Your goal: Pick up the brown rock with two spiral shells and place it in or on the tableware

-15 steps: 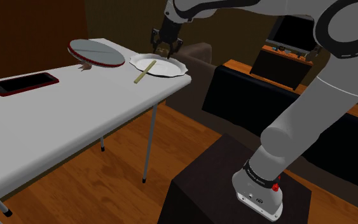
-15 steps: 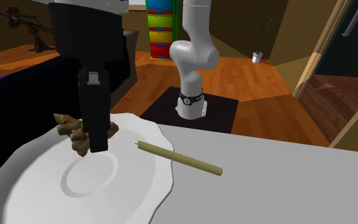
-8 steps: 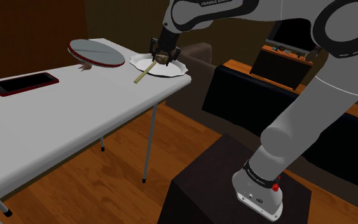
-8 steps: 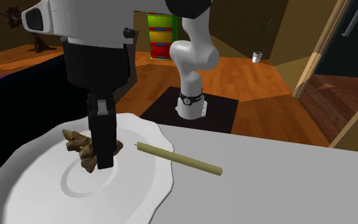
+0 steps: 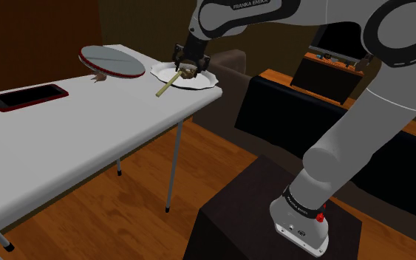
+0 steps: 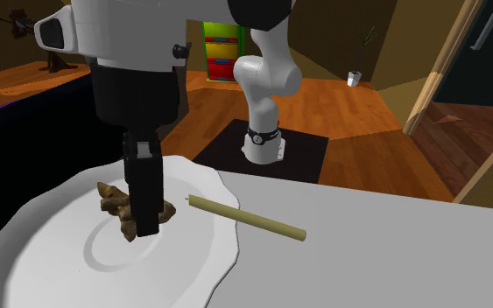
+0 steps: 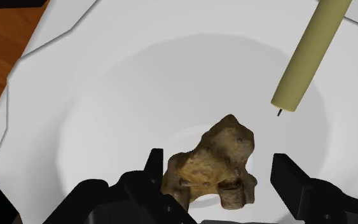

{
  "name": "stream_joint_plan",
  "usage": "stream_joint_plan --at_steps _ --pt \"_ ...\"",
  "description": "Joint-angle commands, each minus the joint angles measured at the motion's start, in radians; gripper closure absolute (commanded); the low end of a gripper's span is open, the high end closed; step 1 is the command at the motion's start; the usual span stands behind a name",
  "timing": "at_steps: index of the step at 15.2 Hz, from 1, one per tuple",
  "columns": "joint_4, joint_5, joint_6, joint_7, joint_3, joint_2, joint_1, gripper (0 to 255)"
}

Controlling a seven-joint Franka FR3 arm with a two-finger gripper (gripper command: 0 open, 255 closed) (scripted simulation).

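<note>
Rock (image 6: 113,199) has sunk onto the plate (image 6: 52,262); tool (image 7: 220,167), parted around it, grips nothing, so placement looks done.

The white arm (image 5: 252,9) bears the dark lettering "FRANKA EMIKA".

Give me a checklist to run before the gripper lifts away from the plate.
1. Brown rock over the white plate, inside its rim: ok.
2. Gripper open, fingers apart: ok.
3. One finger clear of the rock: ok.
4. Other finger free of the rock: cannot tell; it sits right against it.
5. Tan stick clear of the gripper: ok.
</note>
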Motion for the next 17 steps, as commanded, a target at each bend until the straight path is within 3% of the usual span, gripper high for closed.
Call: stream_joint_plan --at_steps 1,5,9,17 --pt "0.0 0.0 0.0 0.0 0.0 0.0 0.0 0" --pt "0.0 0.0 0.0 0.0 0.0 0.0 0.0 0" --pt "0.058 0.032 -0.113 -0.021 -0.005 -0.061 -0.001 0" --pt "0.058 0.032 -0.113 -0.021 -0.005 -0.061 -0.001 0"
